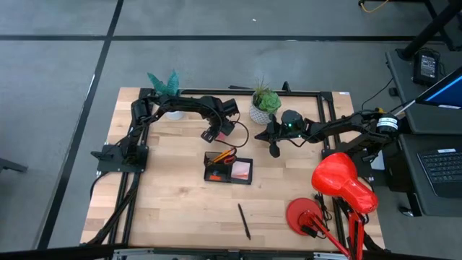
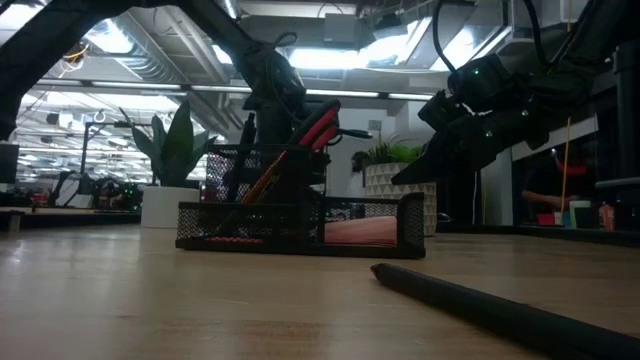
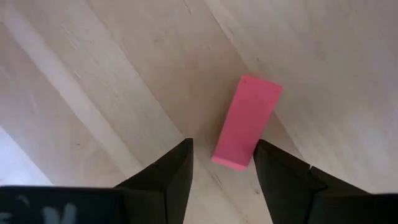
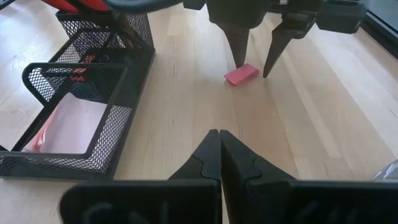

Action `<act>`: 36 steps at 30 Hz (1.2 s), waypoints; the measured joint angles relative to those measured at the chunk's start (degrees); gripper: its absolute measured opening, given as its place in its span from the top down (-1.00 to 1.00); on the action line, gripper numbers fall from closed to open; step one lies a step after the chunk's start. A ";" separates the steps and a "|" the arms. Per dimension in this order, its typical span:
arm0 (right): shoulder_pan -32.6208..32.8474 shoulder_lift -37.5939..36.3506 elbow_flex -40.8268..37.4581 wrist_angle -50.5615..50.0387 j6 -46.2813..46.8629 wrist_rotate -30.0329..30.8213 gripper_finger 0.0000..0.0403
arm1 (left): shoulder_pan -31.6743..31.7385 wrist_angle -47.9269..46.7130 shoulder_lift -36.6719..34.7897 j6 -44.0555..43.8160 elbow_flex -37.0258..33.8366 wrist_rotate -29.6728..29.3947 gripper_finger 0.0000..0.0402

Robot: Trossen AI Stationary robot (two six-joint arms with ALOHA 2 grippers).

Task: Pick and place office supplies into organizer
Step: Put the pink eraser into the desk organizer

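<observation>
Our left gripper point(image 4: 252, 55) hangs, fingers wide, astride the pink eraser point(image 3: 247, 122) on the counter point(image 4: 323, 112). The eraser lies slantwise between them, so closing could knock it aside. Our right gripper point(image 4: 219, 149) waits with fingers together.

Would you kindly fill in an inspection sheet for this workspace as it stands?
Surface: wooden table, mostly bare.
Job's things: black mesh organizer holds red-handled scissors, orange pencil and pink notes; pink eraser lies outside on the wood; dark pen lies near the front edge.
Clutter: two potted plants at the back.
Grippers: left tool open, straddling the eraser; right tool shut, empty.
Cables: black ones at front right.
Surroundings: laptop on side desk.
</observation>
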 joint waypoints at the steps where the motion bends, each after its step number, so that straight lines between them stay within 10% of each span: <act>1: 0.00 0.00 0.00 0.00 0.00 0.00 1.00 | 0.01 0.32 -0.09 -0.02 -0.43 0.00 0.17; 36: 0.00 0.00 0.00 -0.35 0.21 0.01 1.00 | -0.97 -0.58 0.27 4.45 -1.38 3.21 0.65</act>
